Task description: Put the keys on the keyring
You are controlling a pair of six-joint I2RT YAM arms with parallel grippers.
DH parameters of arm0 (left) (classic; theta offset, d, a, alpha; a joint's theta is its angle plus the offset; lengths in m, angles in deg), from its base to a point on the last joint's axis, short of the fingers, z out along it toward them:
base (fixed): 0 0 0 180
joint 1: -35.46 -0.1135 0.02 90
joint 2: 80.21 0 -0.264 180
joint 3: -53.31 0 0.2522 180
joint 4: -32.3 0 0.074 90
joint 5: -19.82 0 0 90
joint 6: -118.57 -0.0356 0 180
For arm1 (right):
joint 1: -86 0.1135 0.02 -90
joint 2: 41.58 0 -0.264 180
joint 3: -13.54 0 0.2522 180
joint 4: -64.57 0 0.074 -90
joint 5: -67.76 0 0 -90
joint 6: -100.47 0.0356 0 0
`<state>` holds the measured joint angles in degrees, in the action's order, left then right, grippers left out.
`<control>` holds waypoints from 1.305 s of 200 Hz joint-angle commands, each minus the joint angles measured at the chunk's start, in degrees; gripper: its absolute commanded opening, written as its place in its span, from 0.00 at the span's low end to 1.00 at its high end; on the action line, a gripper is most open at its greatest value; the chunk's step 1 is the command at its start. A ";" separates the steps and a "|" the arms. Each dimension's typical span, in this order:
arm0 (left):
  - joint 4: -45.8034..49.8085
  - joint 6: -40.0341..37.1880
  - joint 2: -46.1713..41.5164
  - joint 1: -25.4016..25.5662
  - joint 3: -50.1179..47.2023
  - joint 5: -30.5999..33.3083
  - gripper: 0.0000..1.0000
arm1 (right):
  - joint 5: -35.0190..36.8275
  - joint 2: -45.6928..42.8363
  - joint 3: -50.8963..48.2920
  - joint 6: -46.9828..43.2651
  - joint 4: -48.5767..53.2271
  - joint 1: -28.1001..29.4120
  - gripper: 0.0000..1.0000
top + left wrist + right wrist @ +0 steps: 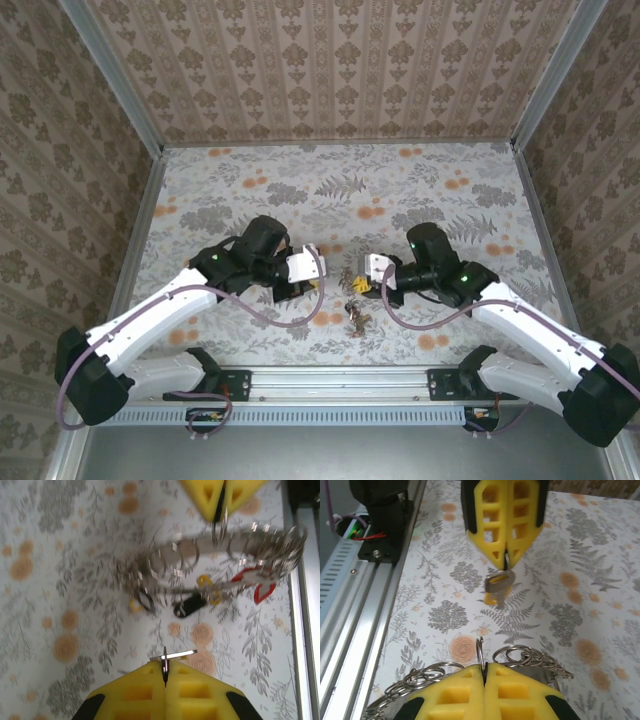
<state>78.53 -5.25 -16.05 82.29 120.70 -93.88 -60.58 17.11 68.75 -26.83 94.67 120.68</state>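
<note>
Thin, slick metal, light and stiff, so a flat pinch looks safest. From above, the left gripper [316, 272] and right gripper [366, 278] meet tip to tip, well above the table [450, 180], with loose keys [355, 318] just nearside. Left wrist: jaws clamped on a small key [175, 654], the keyring [260, 535] dangling opposite. Right wrist: jaws closed on the keyring, wrist near level.

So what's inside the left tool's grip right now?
A small grey key sticks out from the shut left tool's tips; the part pinched inside is covered.
</note>
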 commanded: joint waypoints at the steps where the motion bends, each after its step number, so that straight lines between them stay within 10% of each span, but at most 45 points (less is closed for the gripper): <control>1: -4.77 -5.49 -0.81 -0.46 -0.72 -5.12 0.00 | -4.14 1.00 3.06 0.78 -4.30 1.13 0.00; 88: -0.19 -21.02 -0.23 1.32 0.19 -9.66 0.00 | -6.81 4.12 2.91 7.73 -9.07 3.38 0.00; 261: -1.76 -21.85 -0.68 3.86 -0.85 -6.07 0.00 | -12.41 8.23 5.02 6.23 -4.38 3.41 0.00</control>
<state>74.97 -25.32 -16.14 85.74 119.27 -98.71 -68.91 24.87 71.52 -19.44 89.29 123.78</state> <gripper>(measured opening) 0.055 0.054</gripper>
